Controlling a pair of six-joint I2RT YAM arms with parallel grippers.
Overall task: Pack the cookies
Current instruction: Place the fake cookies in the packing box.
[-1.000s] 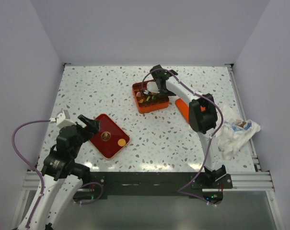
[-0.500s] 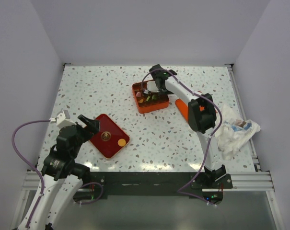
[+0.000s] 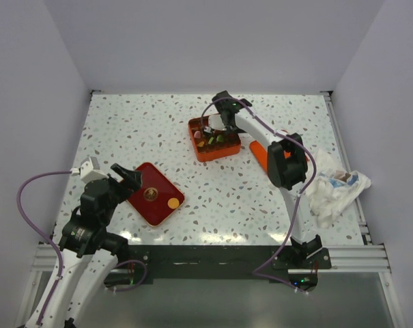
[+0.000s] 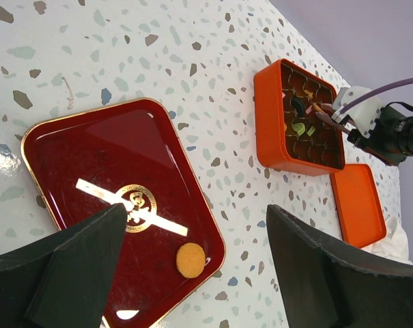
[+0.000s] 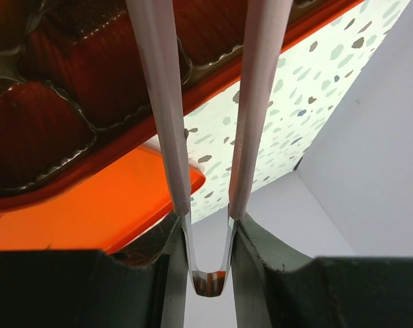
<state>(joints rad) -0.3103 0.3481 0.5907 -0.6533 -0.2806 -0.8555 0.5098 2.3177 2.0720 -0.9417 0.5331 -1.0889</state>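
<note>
speckled table (image 3: 124, 130) is seen; one orange cookie (image 4: 190, 260) is laid on red tray (image 4: 90, 157), near the wide-open left gripper (image 3: 127, 179). tweezers (image 5: 166, 102) are clamped by right gripper (image 3: 218, 123) over orange box (image 4: 267, 123).

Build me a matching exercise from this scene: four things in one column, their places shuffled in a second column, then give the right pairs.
Things
1. orange cookie
2. white cloth
3. orange lid
4. right pincer

Places
A. over the orange compartment box
B. on the red tray
C. crumpled at the right edge of the table
D. flat on the table, just right of the box

Pairs: 1-B, 2-C, 3-D, 4-A
</note>
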